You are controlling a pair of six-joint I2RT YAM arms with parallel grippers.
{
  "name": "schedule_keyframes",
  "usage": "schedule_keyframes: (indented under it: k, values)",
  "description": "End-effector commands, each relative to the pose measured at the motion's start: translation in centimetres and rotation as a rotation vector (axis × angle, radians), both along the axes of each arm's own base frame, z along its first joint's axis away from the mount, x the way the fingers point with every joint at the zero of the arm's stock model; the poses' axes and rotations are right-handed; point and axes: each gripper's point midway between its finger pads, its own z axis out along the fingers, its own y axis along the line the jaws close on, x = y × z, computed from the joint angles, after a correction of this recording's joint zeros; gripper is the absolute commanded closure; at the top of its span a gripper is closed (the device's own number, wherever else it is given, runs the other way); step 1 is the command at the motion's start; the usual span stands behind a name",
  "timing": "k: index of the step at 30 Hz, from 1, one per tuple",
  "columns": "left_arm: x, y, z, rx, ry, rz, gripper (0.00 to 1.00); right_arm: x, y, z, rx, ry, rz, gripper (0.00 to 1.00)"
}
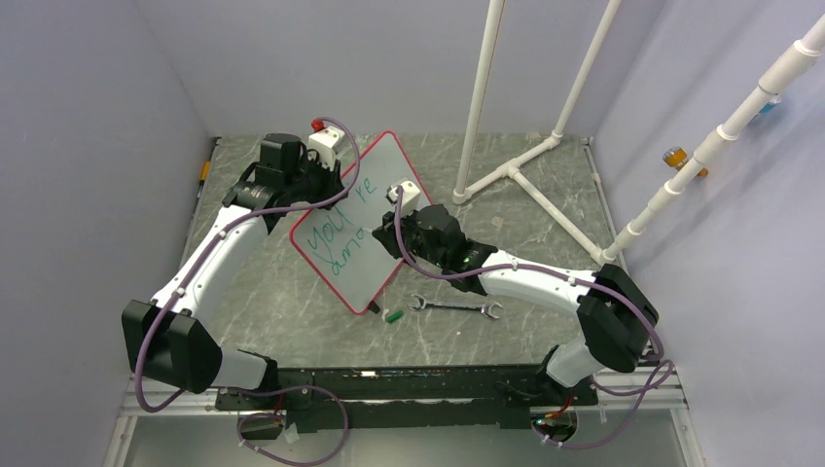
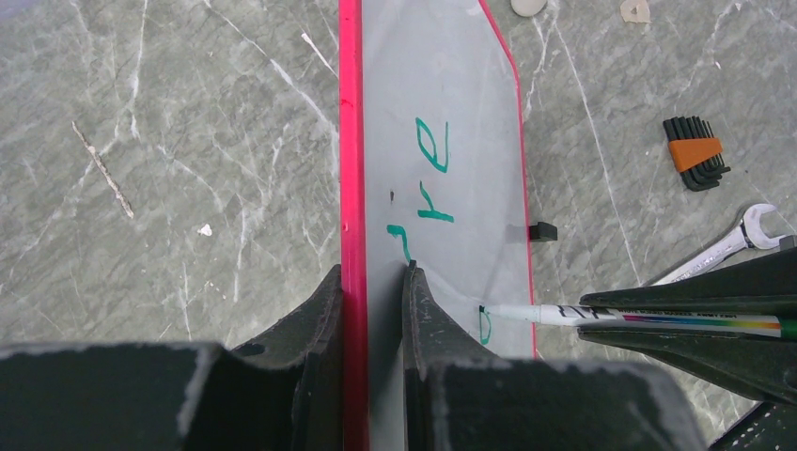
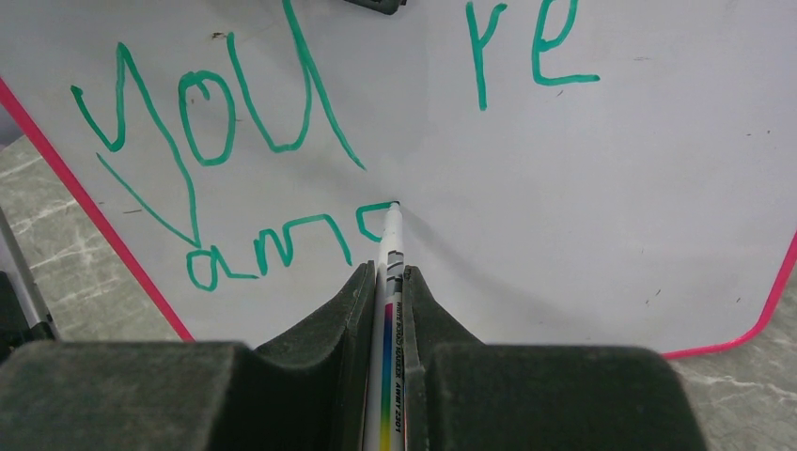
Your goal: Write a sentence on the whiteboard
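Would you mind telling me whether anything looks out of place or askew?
A small green cap lies loose beside the wrench. The whiteboard sits diagonal on the table, but the left claw grips its frame, so that seems deliberate.

The whiteboard (image 1: 355, 219) sits at the centre of the top view, turned diagonally (whether flat or tipped up is unclear). It is glossy white with rounded corners, a thin red frame and a small black clip (image 2: 542, 231) on one long edge. The sentence (image 1: 334, 238) is green handwriting: "you're" above, "am" and one begun letter below.
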Motion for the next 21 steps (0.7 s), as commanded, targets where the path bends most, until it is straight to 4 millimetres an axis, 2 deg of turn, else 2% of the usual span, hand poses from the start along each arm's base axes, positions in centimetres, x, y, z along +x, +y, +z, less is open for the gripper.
schedule_keyframes:
  k: [1, 8, 21]
  values:
    - [-0.3, 4.5, -3.5, 0.289, 0.028, 0.026, 1.00, 0.0, 0.5, 1.0, 0.042, -0.010, 0.010, 1.00]
    - [-0.3, 4.5, -3.5, 0.289, 0.028, 0.026, 1.00, -0.5, -0.2, -0.2, 0.034, 0.013, 0.002, 1.00]
    - [-0.3, 4.5, -3.5, 0.287, 0.030, 0.026, 1.00, -0.5, -1.1, -0.5, 0.019, 0.009, -0.026, 1.00]
